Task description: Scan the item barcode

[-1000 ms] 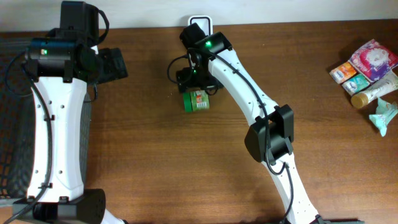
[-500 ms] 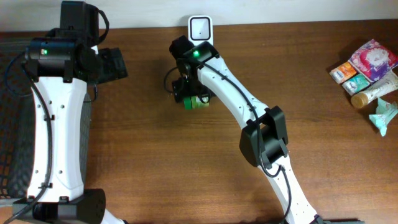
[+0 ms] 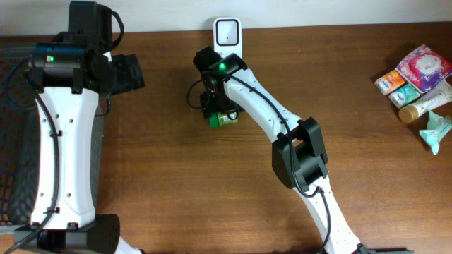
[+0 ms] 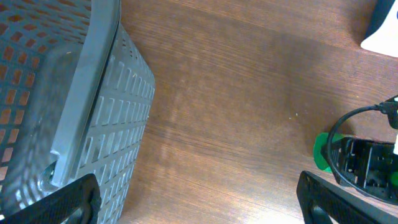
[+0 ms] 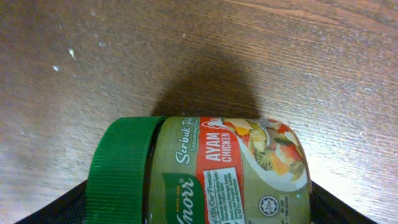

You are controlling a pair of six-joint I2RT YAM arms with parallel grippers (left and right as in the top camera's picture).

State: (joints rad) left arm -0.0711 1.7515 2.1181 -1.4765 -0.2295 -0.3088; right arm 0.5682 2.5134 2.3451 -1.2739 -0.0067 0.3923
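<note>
The item is a Knorr chicken seasoning jar (image 5: 230,174) with a green cap (image 5: 121,168), lying on its side on the wooden table. Its label faces up in the right wrist view. My right gripper (image 5: 196,205) straddles it, one black finger against the cap end and the other against the base end. From overhead the right gripper (image 3: 215,107) covers most of the jar (image 3: 215,121). The white scanner (image 3: 227,32) stands at the table's back edge, just behind it. My left gripper (image 4: 205,205) hangs open over bare wood, with nothing between its fingers.
A grey mesh basket (image 4: 93,124) sits at the left edge beside the left arm. A pile of packets and tubes (image 3: 420,70) lies at the far right. The right arm's black cable (image 4: 348,124) loops near the jar.
The right gripper moved down onto the jar and its jaws narrowed around it. The scanner came out from under the arm. The left arm stayed still.
</note>
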